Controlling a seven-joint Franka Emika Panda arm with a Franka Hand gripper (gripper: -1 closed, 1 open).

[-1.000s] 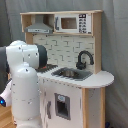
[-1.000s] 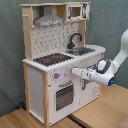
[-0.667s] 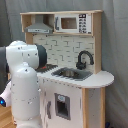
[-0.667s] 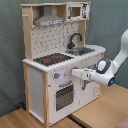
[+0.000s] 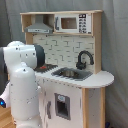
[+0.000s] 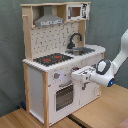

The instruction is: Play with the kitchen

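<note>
In the second exterior view, the arm [image 6: 114,62] reaches from the second exterior view's right toward the kitchen [image 6: 60,60] front

Arm [image 5: 21,80] white, rounded glossy segments, blue light near joint

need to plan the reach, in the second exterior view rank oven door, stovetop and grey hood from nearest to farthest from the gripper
1. oven door, low on the kitchen front, just left of the gripper
2. stovetop, on the counter above it
3. grey hood, top shelf, farthest
</note>
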